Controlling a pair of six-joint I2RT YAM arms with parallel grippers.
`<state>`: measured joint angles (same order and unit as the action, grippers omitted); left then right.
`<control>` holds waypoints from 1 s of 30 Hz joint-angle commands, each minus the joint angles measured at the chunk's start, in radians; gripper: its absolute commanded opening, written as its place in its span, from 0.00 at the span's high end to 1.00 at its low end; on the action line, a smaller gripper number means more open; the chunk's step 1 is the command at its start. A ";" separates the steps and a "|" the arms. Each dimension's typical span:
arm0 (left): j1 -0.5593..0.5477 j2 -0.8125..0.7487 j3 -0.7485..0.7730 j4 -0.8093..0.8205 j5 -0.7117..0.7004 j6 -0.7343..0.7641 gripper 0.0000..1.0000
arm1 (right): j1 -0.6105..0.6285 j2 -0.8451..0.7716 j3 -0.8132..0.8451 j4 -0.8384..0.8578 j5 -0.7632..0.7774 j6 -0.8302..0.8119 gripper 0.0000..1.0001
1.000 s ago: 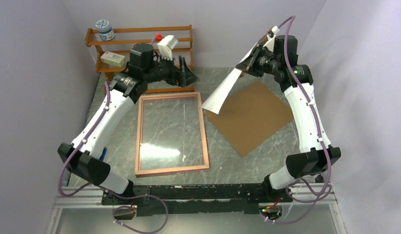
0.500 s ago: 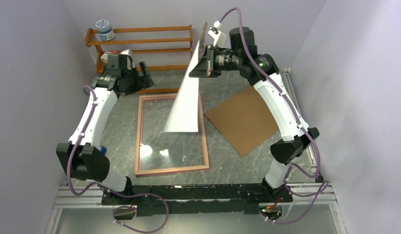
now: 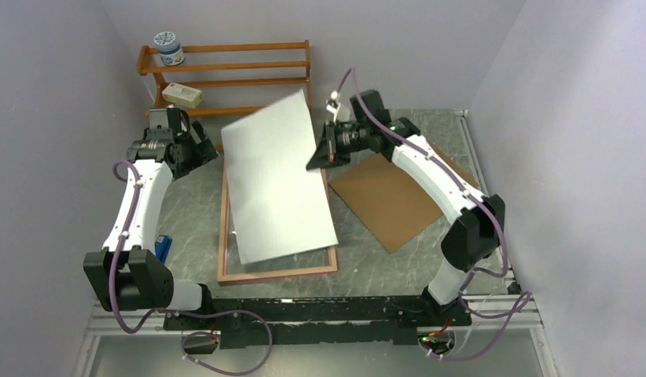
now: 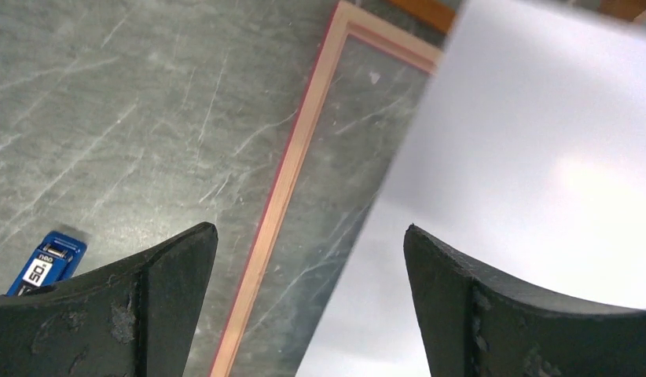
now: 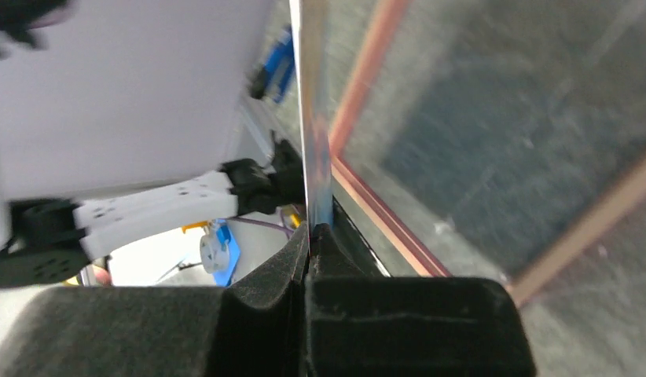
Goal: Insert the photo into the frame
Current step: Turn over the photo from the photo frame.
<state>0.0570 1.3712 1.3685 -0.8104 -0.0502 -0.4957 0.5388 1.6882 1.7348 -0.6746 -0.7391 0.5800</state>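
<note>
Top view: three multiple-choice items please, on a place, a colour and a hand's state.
1. Where does the brown board lie?
A. inside the frame
B. on the table, right of the frame
C. in the left hand
2. Which colour does the photo show upward?
A. white
B. blue
C. brown
3. The right hand is
A. open and empty
B. shut on the frame
C. shut on the photo's edge
Key: 1 B, it lies beside the frame's right rail; 2 A, its plain back faces the camera; 3 C, the sheet's edge is pinched in it.
</note>
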 commanded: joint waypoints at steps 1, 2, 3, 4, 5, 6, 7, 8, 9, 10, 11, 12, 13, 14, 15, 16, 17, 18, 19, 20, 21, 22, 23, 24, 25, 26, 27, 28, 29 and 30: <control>0.014 -0.014 -0.033 0.028 0.023 -0.018 0.06 | -0.019 0.017 -0.125 0.043 0.070 0.027 1.00; 0.014 -0.012 -0.039 0.037 0.038 -0.015 0.06 | -0.022 0.018 -0.136 0.050 0.084 0.036 1.00; 0.016 -0.009 -0.044 0.040 0.041 -0.015 0.06 | -0.025 0.022 -0.146 0.058 0.091 0.040 1.00; 0.016 -0.004 -0.047 0.043 0.048 -0.015 0.06 | -0.030 0.025 -0.159 0.065 0.088 0.045 1.00; 0.018 0.001 -0.053 0.045 0.058 -0.015 0.06 | -0.036 0.034 -0.186 0.073 0.082 0.055 1.00; 0.019 0.009 -0.057 0.046 0.071 -0.012 0.06 | -0.043 0.041 -0.207 0.084 0.073 0.061 1.00; 0.023 0.017 -0.063 0.046 0.081 -0.008 0.06 | -0.049 0.046 -0.235 0.095 0.069 0.068 1.00; 0.026 0.026 -0.070 0.049 0.093 -0.004 0.06 | -0.056 0.047 -0.261 0.106 0.076 0.072 1.00; 0.031 0.035 -0.081 0.052 0.106 -0.001 0.06 | -0.065 0.047 -0.287 0.118 0.084 0.075 1.00; 0.036 0.048 -0.095 0.055 0.125 0.001 0.06 | -0.076 0.047 -0.311 0.130 0.094 0.081 1.00; 0.043 0.061 -0.105 0.059 0.147 0.004 0.06 | -0.091 0.048 -0.332 0.147 0.096 0.090 1.00; 0.048 0.074 -0.114 0.064 0.168 0.006 0.06 | -0.105 0.050 -0.353 0.158 0.095 0.102 1.00; 0.055 0.089 -0.122 0.067 0.191 0.005 0.06 | -0.119 0.054 -0.368 0.169 0.095 0.114 1.00; 0.061 0.105 -0.126 0.068 0.208 0.004 0.06 | -0.130 0.056 -0.377 0.179 0.094 0.126 1.00; 0.068 0.121 -0.130 0.070 0.221 0.004 0.06 | -0.138 0.061 -0.380 0.186 0.093 0.129 1.00; 0.071 0.135 -0.133 0.071 0.227 0.001 0.06 | -0.138 0.068 -0.379 0.189 0.094 0.127 1.00; 0.076 0.148 -0.135 0.071 0.228 -0.002 0.06 | -0.138 0.081 -0.376 0.184 0.093 0.121 1.00; 0.081 0.157 -0.142 0.073 0.228 -0.005 0.06 | -0.138 0.101 -0.372 0.177 0.090 0.112 1.00; 0.086 0.164 -0.147 0.077 0.221 -0.008 0.06 | -0.137 0.114 -0.372 0.172 0.086 0.106 1.00; 0.091 0.169 -0.154 0.082 0.215 -0.011 0.06 | -0.137 0.126 -0.382 0.169 0.087 0.100 0.98; 0.096 0.171 -0.163 0.086 0.209 -0.014 0.06 | -0.138 0.134 -0.392 0.171 0.089 0.093 0.94; 0.101 0.172 -0.168 0.087 0.200 -0.020 0.06 | -0.138 0.140 -0.402 0.171 0.090 0.086 0.89; 0.107 0.171 -0.173 0.089 0.187 -0.029 0.06 | -0.137 0.145 -0.412 0.176 0.090 0.083 0.83; 0.114 0.169 -0.181 0.095 0.180 -0.044 0.06 | -0.137 0.148 -0.424 0.192 0.085 0.080 0.79; 0.124 0.166 -0.192 0.112 0.188 -0.058 0.06 | -0.137 0.148 -0.438 0.213 0.076 0.081 0.76; 0.132 0.167 -0.202 0.140 0.206 -0.070 0.06 | -0.138 0.149 -0.449 0.237 0.067 0.085 0.73; 0.138 0.172 -0.206 0.149 0.221 -0.080 0.06 | -0.138 0.149 -0.456 0.256 0.063 0.087 0.71; 0.140 0.183 -0.208 0.161 0.235 -0.084 0.06 | -0.138 0.152 -0.463 0.274 0.062 0.094 0.70; 0.141 0.195 -0.210 0.169 0.245 -0.084 0.06 | -0.137 0.158 -0.469 0.293 0.057 0.100 0.70; 0.141 0.207 -0.210 0.171 0.252 -0.082 0.06 | -0.138 0.168 -0.471 0.305 0.051 0.106 0.69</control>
<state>0.1860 1.5558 1.1652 -0.7044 0.1501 -0.5415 0.4004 1.8469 1.2728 -0.4835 -0.6598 0.6746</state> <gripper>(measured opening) 0.940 0.300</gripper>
